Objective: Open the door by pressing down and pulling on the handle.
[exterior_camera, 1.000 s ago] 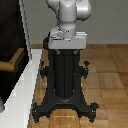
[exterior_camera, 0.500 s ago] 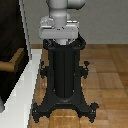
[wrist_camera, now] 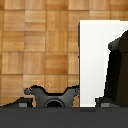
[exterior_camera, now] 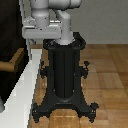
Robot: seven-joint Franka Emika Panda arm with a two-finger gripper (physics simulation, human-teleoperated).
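The exterior view shows the arm point(exterior_camera: 47, 20) from outside. It is white and grey and bends low over the black pedestal point(exterior_camera: 65, 75). A flat grey part of the arm hides the pedestal's top on the exterior view's left. The pedestal stands on a wood floor point(exterior_camera: 107, 75) with its feet spread out. A white ledge point(exterior_camera: 25, 92) runs along the exterior view's left. Beyond the ledge is the dark door point(exterior_camera: 7, 50), and the tan handle point(exterior_camera: 14, 61) sticks out from it. The handle is below the arm and off to the exterior view's left of it. The arm is not touching the handle.

The wrist view looks down at other things. It shows the wood floor, the pedestal's black feet point(wrist_camera: 52, 95), and a big white frame point(wrist_camera: 95, 60). A dark shape point(wrist_camera: 117, 65) stands against the white; it may be the door, but I cannot tell for sure. The handle does not show in this view.

The gripper shows in both views. In the exterior view it is the flat grey part at the arm's end. In the wrist view two dark fingers show at the bottom edge, wide apart. So the gripper is wide open, and it grips nothing.
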